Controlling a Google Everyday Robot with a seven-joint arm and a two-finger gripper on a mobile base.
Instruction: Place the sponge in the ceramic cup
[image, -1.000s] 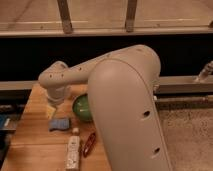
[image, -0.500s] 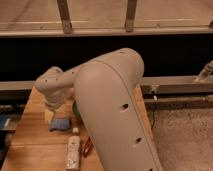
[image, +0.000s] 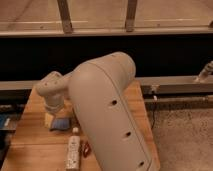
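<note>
The blue sponge (image: 61, 123) lies flat on the wooden table (image: 35, 145), left of centre. My gripper (image: 51, 119) hangs from the pale wrist directly at the sponge's left edge, low over the table. My big cream arm fills the middle of the camera view and covers the table behind and to the right of the sponge. The ceramic cup is hidden or out of view.
A white bottle (image: 73, 153) lies on the table in front of the sponge, with a red object (image: 86, 148) just to its right. A dark wall and a metal rail (image: 175, 85) run behind the table. Grey floor lies to the right.
My arm has swung further across the view and now covers the green bowl that showed beside the sponge. The gripper stays by the sponge, slightly lower.
</note>
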